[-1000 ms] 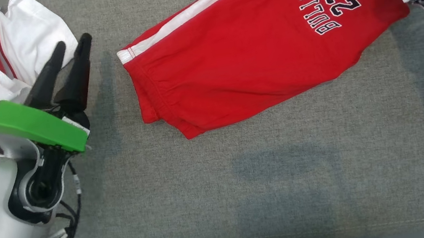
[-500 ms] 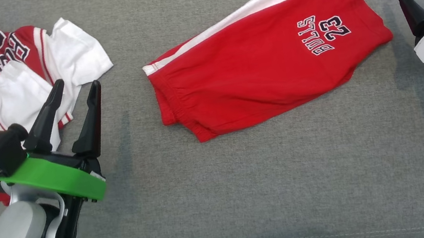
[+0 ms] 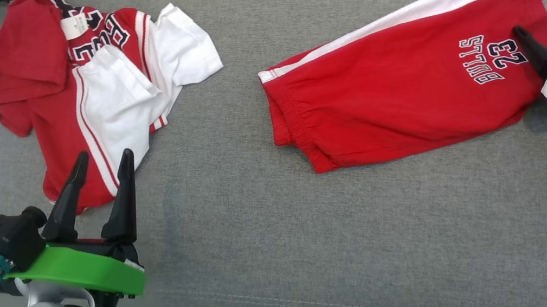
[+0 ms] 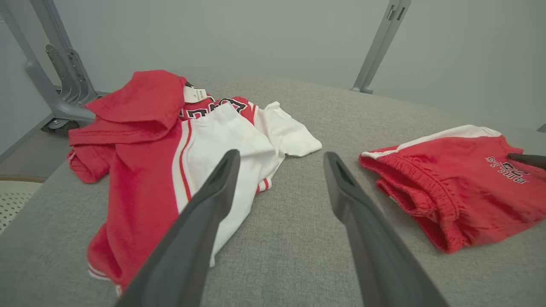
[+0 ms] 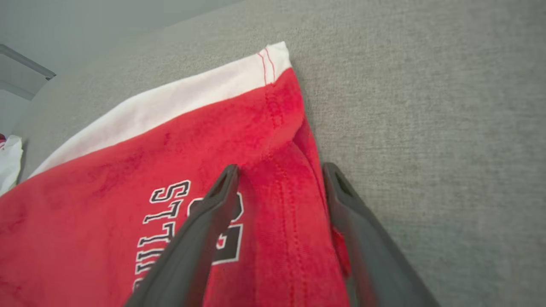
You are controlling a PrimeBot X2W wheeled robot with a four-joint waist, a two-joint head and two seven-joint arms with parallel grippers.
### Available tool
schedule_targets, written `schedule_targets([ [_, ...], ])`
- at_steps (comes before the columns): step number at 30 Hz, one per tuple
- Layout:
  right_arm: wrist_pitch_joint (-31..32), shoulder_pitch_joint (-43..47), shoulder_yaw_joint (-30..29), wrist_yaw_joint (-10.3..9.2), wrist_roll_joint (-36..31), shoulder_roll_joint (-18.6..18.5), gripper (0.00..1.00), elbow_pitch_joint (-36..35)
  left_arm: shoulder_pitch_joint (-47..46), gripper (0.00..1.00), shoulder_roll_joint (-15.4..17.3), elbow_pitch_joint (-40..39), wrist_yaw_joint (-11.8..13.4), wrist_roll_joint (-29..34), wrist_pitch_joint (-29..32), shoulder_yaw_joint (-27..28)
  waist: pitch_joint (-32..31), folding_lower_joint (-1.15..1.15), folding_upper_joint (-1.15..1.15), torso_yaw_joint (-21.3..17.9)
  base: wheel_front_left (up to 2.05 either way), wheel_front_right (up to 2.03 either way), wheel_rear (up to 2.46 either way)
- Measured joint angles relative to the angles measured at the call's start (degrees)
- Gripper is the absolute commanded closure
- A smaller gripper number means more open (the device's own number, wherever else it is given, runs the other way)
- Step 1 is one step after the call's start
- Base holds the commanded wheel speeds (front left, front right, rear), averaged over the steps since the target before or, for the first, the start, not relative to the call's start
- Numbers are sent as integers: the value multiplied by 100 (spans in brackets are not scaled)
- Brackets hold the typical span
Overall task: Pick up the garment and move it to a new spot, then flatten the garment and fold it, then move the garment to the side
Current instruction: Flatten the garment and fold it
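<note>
Shorts (image 3: 397, 101) look folded already (logo up), so only moving them aside seems left. Right tool (image 5: 281, 168) straddles the hem (image 5: 294, 140), wide open, nothing gripped; left tool (image 3: 104, 154) open, empty.

Open grey cushion (image 3: 241, 224) lies just ahead and to the right of the spread left gripper (image 3: 105, 153), a crumpled red-and-white jersey (image 3: 94, 94) crowds its front left, while the red shorts (image 3: 407, 94) fill the gap between the right gripper (image 3: 536, 29)'s parted fingers, possibly touching them, with bare cushion to its right.
</note>
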Motion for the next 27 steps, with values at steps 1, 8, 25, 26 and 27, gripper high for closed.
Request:
schedule_targets([
  [1, 57, 7, 63, -21, -9, -2, 0, 22, 32, 0, 0, -18, 0, 0, 0, 41, -9, 0, 0, 50, 0, 0, 0],
  [8, 279, -48, 146, -29, -60, -48, 0, 24, 281, 0, -9, -193, 3, 5, -18, 370, -4, 0, 0, 197, 0, 0, 0],
  [25, 615, -166, 42, -115, -5, -246, 2, 41, 565, 0, -312, -481, 42, 131, -18, 713, 118, 0, 0, 172, 0, 0, 0],
  [26, 642, -178, 54, -114, -5, -249, 7, 38, 580, 0, -322, -487, 42, 163, -18, 726, 123, 0, 0, 177, 0, 0, 0],
  [27, 668, -191, 69, -114, -7, -254, 44, 37, 590, 0, -333, -495, 42, 183, -18, 733, 128, 0, 0, 183, 0, 0, 0],
])
